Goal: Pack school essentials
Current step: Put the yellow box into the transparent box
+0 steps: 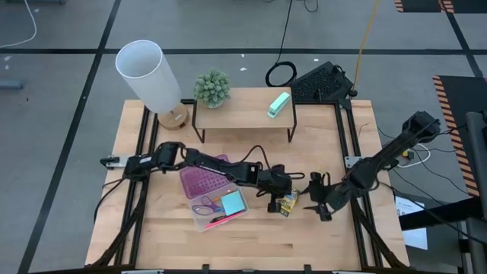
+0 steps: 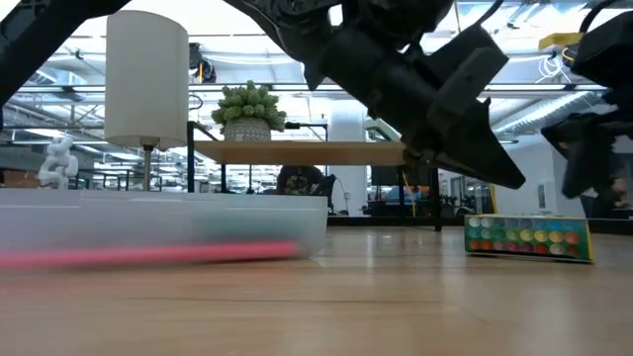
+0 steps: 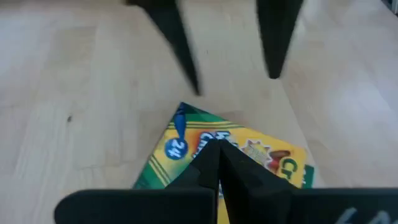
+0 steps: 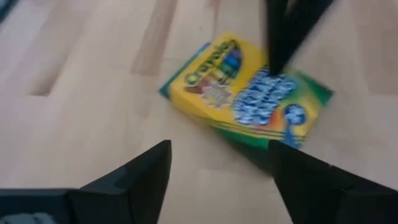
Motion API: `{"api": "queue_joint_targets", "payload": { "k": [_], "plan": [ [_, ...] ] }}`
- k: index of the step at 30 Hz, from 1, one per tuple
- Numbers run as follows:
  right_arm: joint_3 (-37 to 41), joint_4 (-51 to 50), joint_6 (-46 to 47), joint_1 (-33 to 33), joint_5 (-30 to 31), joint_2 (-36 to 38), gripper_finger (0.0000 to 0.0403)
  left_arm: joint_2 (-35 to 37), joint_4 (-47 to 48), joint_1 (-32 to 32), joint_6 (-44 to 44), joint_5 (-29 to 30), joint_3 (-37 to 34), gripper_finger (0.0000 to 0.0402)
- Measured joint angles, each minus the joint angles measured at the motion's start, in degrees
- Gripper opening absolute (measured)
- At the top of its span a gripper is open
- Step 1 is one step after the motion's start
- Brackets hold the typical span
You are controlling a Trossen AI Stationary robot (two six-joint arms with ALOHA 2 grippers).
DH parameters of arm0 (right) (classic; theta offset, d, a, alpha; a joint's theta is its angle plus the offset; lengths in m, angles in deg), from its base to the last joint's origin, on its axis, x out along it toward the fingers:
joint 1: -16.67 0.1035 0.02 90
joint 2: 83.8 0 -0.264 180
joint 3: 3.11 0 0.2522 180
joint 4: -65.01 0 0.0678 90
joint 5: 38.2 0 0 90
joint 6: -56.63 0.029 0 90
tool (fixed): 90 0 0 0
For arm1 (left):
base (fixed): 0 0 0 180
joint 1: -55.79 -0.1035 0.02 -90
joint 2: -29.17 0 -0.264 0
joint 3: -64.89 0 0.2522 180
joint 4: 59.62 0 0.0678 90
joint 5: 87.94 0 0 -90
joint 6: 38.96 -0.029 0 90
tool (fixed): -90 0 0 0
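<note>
Crayon box [image 1: 288,204] lying flat on the bench [image 1: 251,236], just right of the clear case [image 1: 217,199] that's already holding scissors [image 1: 204,208], a blue sticky-note pad [image 1: 232,202] and a pink pencil [image 1: 225,218]. Left tool [image 1: 275,199] hovering right over the box with fingers pressed together, not gripping anything. Right tool [image 1: 318,205] sitting just beside it on the other side, fingers spread wide.

Bright, even overhead light; the low view's foreground clear case [image 2: 163,232] is blurred.
</note>
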Motion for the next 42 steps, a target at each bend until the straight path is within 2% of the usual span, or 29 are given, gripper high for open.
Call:
{"api": "queue_joint_targets", "payload": {
  "k": [5,9,12,16,18,25,32,37,42],
  "plan": [
    [0.0,1.0,-10.5,-4.3,0.1,1.4,0.0321,1.6,2.5,1.3,3.6,4.0,0.0,0.0008],
    [-0.1,1.1,-21.5,-8.3,-0.4,1.3,0.0371,4.6,9.8,3.4,9.1,6.9,0.1,0.0008],
    [-0.1,3.7,-28.3,-13.0,-7.7,1.3,0.0390,5.4,12.1,6.8,11.6,9.5,0.0,0.0008],
    [-0.1,7.2,-30.7,-19.2,-20.3,1.4,0.0393,5.8,10.8,10.6,13.9,13.5,0.1,0.0008],
    [-0.1,6.7,-32.0,-21.0,-22.6,1.4,0.0393,5.3,10.9,11.4,15.5,14.8,0.1,0.0008],
    [-0.1,5.2,-31.4,-23.3,-21.6,1.4,0.0393,5.1,11.7,11.5,18.0,16.5,0.1,0.0008],
    [-0.1,2.9,-23.4,-17.2,-12.6,1.4,0.0386,5.0,11.6,9.3,16.2,20.9,-0.5,0.0008],
    [-0.1,2.6,-14.5,-10.9,-5.8,1.4,0.0381,4.4,10.9,6.8,12.5,19.1,-2.7,0.0008],
    [0.0,0.6,-5.7,-6.0,-1.2,1.3,0.0380,4.4,5.2,5.3,8.6,12.8,-6.2,0.0008]
  ]
}}
